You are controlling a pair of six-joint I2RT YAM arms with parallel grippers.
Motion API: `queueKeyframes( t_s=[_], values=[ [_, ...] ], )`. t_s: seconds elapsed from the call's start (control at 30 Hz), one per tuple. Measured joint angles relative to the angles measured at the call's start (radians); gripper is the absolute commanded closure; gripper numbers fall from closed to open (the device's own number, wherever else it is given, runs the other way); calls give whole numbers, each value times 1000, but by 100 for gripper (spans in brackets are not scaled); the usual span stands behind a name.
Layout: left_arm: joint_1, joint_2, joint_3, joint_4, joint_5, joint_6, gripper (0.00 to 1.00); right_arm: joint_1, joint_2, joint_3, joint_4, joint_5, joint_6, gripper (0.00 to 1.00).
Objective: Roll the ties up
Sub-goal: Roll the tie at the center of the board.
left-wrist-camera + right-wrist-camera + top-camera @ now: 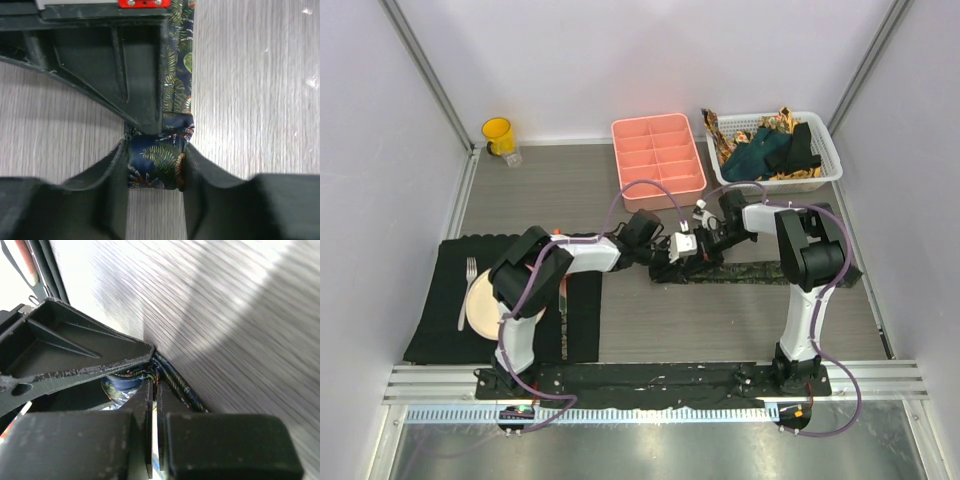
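A dark navy tie with a fern pattern (750, 272) lies flat across the table's middle, and its left end is rolled up. In the left wrist view that roll (155, 160) sits between my left gripper's (155, 148) fingers, which press on both of its sides. From above, the left gripper (670, 262) is at the tie's left end. My right gripper (705, 245) comes in from the right, shut, its tips (154, 382) against the top of the roll where the flat length leaves it. More ties (770, 150), teal, black and gold-brown, are heaped in a basket.
The white basket (828, 140) stands at the back right, with a pink divided tray (658, 155) to its left. A yellow cup (498, 135) is at the back left. A black placemat (435, 310) with a plate (480, 300) and fork (466, 290) lies front left.
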Motion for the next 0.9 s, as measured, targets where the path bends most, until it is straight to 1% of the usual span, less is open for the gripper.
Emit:
queueKeyframes(
  t_s=[0.03,0.13,0.17,0.23,0.27,0.4,0.57,0.7,0.83,0.9],
  values=[
    [1,-11,-12,-2,-9,11,73,6,0,3,7,0,0,90],
    [3,-45,-48,-11,-40,38,75,25,1,17,9,6,-1,73],
    [2,-53,-55,-16,-49,44,76,29,0,22,7,9,-2,57],
    [0,-68,-69,-24,-71,54,76,32,-4,30,-4,-2,10,45],
    [-4,-73,-72,-27,-85,56,76,27,-14,33,-9,-12,14,41],
    [-18,-81,-74,-34,-133,56,76,2,-75,9,0,-11,66,39],
    [-27,-85,-73,-40,-166,53,76,2,-154,-123,84,-48,216,43],
    [-31,-85,-69,-50,-174,53,76,26,-147,-182,157,-58,307,52],
    [-31,-86,-67,-52,-180,53,76,26,-131,-184,232,-60,364,53],
    [-30,-86,-64,-57,-185,55,76,26,-119,-184,260,-62,379,51]
  ],
)
